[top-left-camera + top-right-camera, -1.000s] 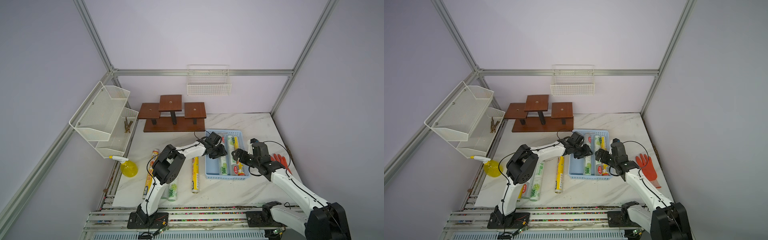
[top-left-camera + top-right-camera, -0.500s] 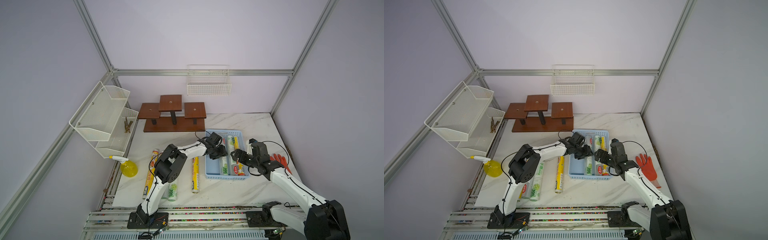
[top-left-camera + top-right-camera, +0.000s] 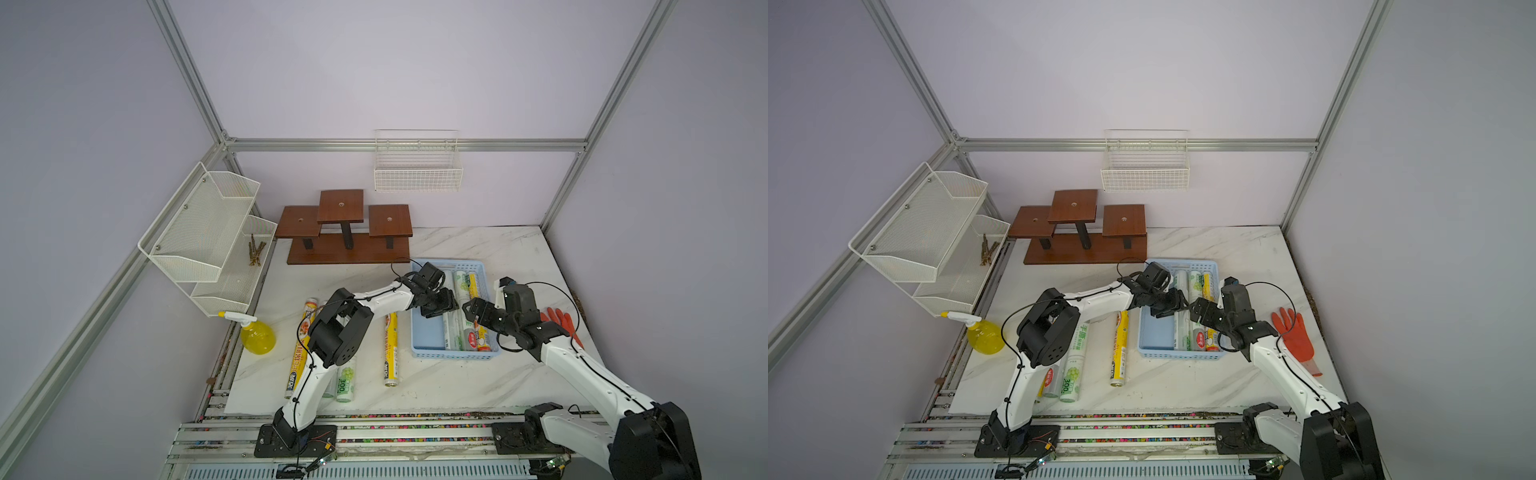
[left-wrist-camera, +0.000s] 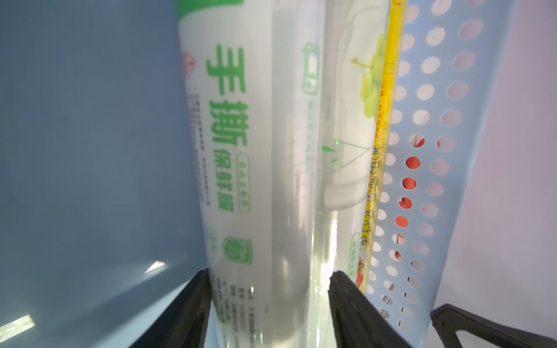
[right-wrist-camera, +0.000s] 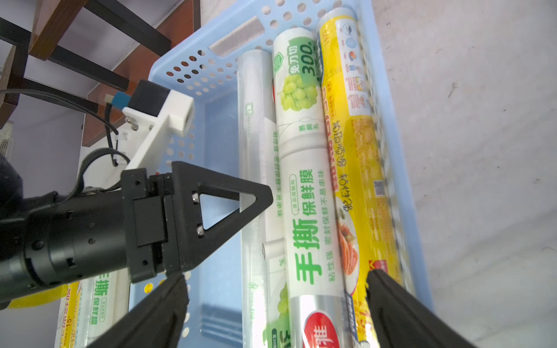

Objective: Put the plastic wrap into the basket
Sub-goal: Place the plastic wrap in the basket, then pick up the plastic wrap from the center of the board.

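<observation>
The light blue basket (image 3: 453, 355) sits just toward 3 o'clock of the marble table's (image 3: 498, 249) middle, with three rolls of plastic wrap (image 5: 304, 180) lying lengthwise in its 3 o'clock half. The left gripper (image 3: 440, 305) straddles the white-green roll (image 4: 241, 150) at 9 o'clock of the others; whether it presses the roll I cannot tell. The right gripper (image 3: 473, 311) hovers over the basket, jaws wide and holding nothing. A yellow roll (image 3: 390, 349) lies on the table at the basket's 9 o'clock.

Yellow spray bottle (image 3: 257, 338), orange glove (image 3: 1293, 336).
</observation>
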